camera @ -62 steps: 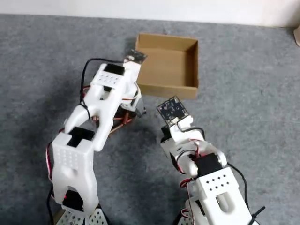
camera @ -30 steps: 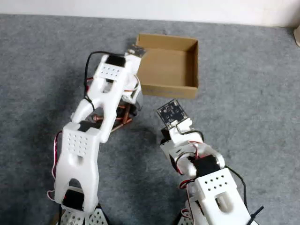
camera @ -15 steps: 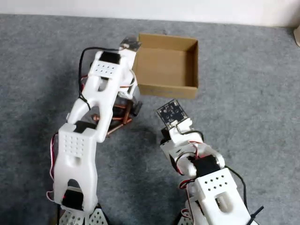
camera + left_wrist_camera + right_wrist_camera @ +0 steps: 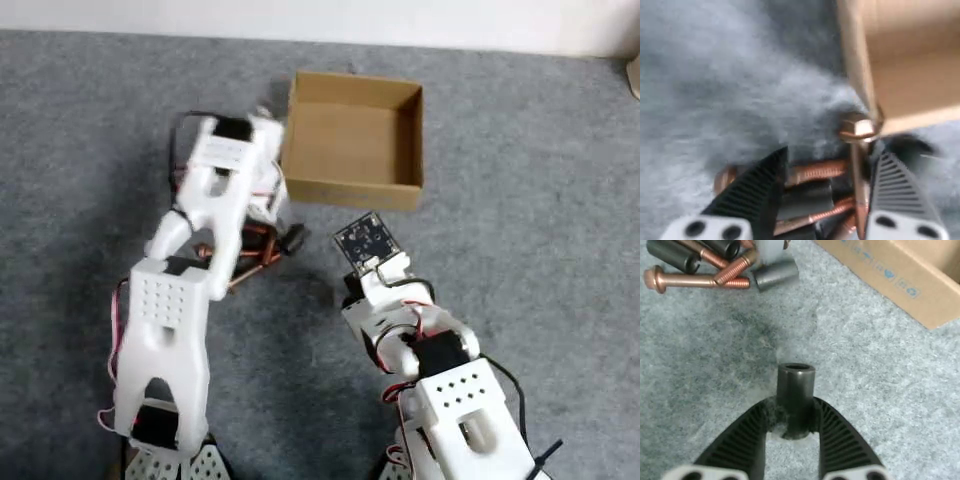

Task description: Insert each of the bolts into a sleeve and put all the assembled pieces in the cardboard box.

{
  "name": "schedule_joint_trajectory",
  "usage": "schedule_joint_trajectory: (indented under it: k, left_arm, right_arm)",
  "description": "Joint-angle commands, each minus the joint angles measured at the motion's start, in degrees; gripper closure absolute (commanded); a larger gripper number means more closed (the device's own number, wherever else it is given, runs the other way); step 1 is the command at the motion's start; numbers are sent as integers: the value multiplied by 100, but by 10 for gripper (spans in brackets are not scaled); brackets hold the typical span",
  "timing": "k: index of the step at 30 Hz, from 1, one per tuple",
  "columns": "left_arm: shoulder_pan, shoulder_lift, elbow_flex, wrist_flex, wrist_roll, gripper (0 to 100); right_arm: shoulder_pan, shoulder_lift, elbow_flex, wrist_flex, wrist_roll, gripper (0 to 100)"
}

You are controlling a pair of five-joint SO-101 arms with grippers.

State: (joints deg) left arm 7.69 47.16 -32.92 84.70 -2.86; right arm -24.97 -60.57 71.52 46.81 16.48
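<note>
The high view gives us the layout. The open brown cardboard box (image 4: 358,188) sits at 12 o'clock on the grey carpeted table (image 4: 540,300). The left arm (image 4: 222,175) ends at the box's 9 o'clock side, and the right arm (image 4: 420,350) ends near its 6 o'clock wall. Copper-coloured hex-head bolts (image 4: 240,276) poke out from under the left arm, at 7 o'clock from the box.

The left wrist view gives us what lies beneath that arm. The left gripper (image 4: 832,155) hangs with its ribbed fingers spread wide over the bolts. One bolt's hex head lies right at the box's corner. Its shaft runs along one finger, and we cannot tell whether they touch.

The right wrist view gives us the grip on that side. The right gripper (image 4: 791,407) pinches a black cylindrical sleeve (image 4: 796,382) by one end, with the open bore at the free end. Farther off, more bolts lie tangled with loose dark sleeves (image 4: 774,274), near the box wall.
</note>
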Motion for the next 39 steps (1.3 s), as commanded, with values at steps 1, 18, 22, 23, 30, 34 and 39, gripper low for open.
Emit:
schedule_joint_trajectory:
  k: [1, 18, 22, 23, 30, 34, 39]
  left_arm:
    - [154, -40, -92, 105, -53, 740]
    - [-66, -585, -514, 237, -53, 740]
    - [198, -75, -435, 202, -53, 740]
    - [277, 48, -435, 211, -44, 740]
    - [409, 356, -435, 229, 431, 765]
    - [409, 356, -444, 229, 413, 979]
    - [532, 347, -620, 316, 97, 989]
  right_arm:
    - [40, -92, -13, -198, -18, 995]
    - [40, -92, 356, -752, 281, 995]
    - [40, -92, 365, -760, 281, 995]
    - [40, -92, 365, -760, 281, 995]
    - [40, -92, 374, -760, 281, 995]
    - [40, -92, 374, -760, 281, 995]
    - [40, -92, 382, -769, 281, 995]
